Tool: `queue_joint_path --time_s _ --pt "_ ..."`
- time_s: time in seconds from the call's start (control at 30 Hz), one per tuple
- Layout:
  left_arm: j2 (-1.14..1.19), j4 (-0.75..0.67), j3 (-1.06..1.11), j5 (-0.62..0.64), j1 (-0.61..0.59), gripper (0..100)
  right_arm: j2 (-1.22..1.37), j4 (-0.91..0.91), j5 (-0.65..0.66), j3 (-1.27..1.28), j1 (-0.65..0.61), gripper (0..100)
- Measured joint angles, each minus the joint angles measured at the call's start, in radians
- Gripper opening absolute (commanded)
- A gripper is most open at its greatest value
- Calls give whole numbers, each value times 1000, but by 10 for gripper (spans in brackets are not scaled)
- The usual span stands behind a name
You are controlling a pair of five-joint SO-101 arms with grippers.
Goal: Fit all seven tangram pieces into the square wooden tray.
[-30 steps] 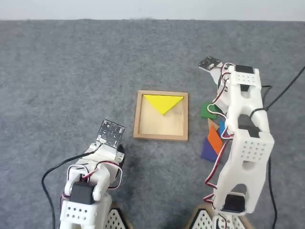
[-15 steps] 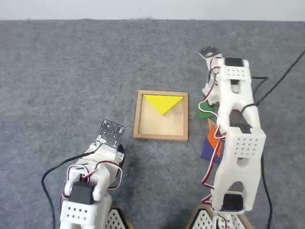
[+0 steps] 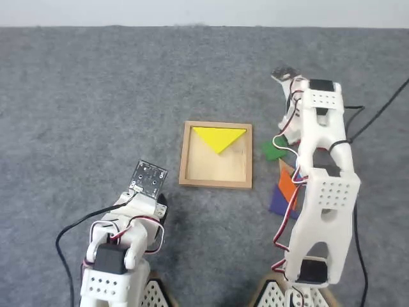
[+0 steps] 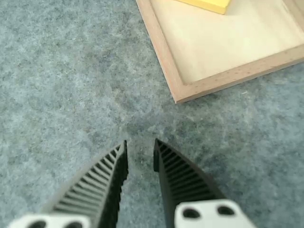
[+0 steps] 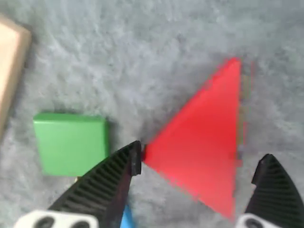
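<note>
Left gripper (image 4: 140, 151) sat at about 7 o'clock of the tray (image 3: 216, 124), low over the grey carpet (image 3: 89, 96), just off a tray corner. Jaws were all but together, with a thin slit and nothing in them. Idle, I'd say.

The tray lay mid-table. One piece was in it: the yellow triangle (image 3: 219, 137), long edge against the 12 o'clock wall, point toward centre. The rest of the floor was bare wood. I judged one of seven done.

Loose pieces sat at 3 to 4 o'clock of the tray. The green square (image 3: 273, 150) was just beside the rim at 3. The orange piece (image 3: 286, 185) and purple piece (image 3: 279, 203) touched each other at 4, partly under my right arm. A sliver of a blue piece (image 5: 126, 219) showed by one finger.

Right gripper (image 5: 200, 159) hung over the red triangle (image 5: 204, 137), jaws spread wide and empty. One finger was at the triangle's corner on the green-square side, the other past its far edge. The triangle lay flat on the carpet, near the green square but apart. I couldn't tell if the fingers had reached the carpet.

Step in hand, my read: grasping piece two, the red triangle. The next move called for going down, pinching across the triangle without nudging the green square, and lifting. Then carry it toward 9 o'clock into the tray and turn it to seat against the yellow triangle.
</note>
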Motion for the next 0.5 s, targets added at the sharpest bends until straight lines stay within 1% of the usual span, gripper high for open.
queue_joint_path --time_s 0.5 --pt "0 0 0 0 0 88 37 -34 12 -18 0 372"
